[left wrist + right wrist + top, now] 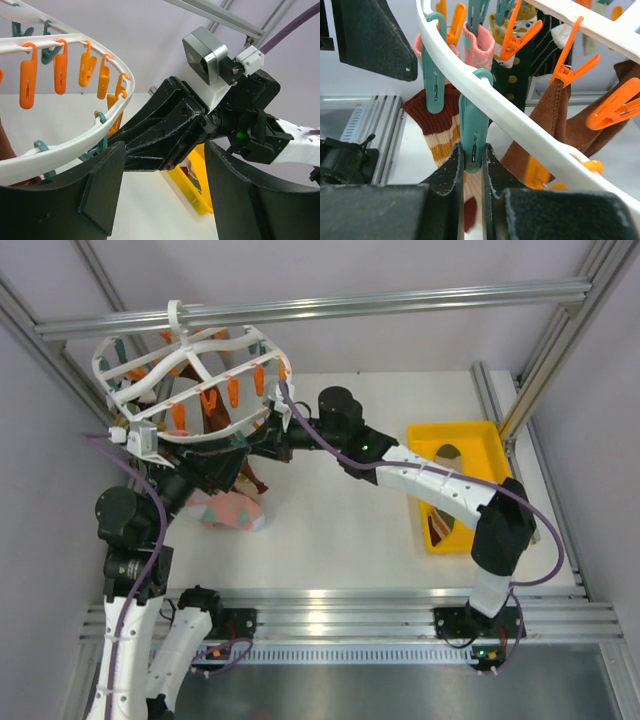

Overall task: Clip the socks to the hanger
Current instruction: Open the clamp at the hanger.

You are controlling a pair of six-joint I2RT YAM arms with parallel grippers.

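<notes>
The white ring hanger hangs by its hook from the rail at the back left, with orange and teal clips. My right gripper is shut on a teal clip on the ring's rim. Behind it hang a maroon striped sock, a brown sock, a dark green sock and a pink sock. A pink sock with mint patches hangs from the hanger. My left gripper is open and empty just below the ring, facing the right gripper.
A yellow tray with more socks stands on the right of the table, also in the left wrist view. The aluminium rail crosses the back. Both arms crowd under the hanger at the left.
</notes>
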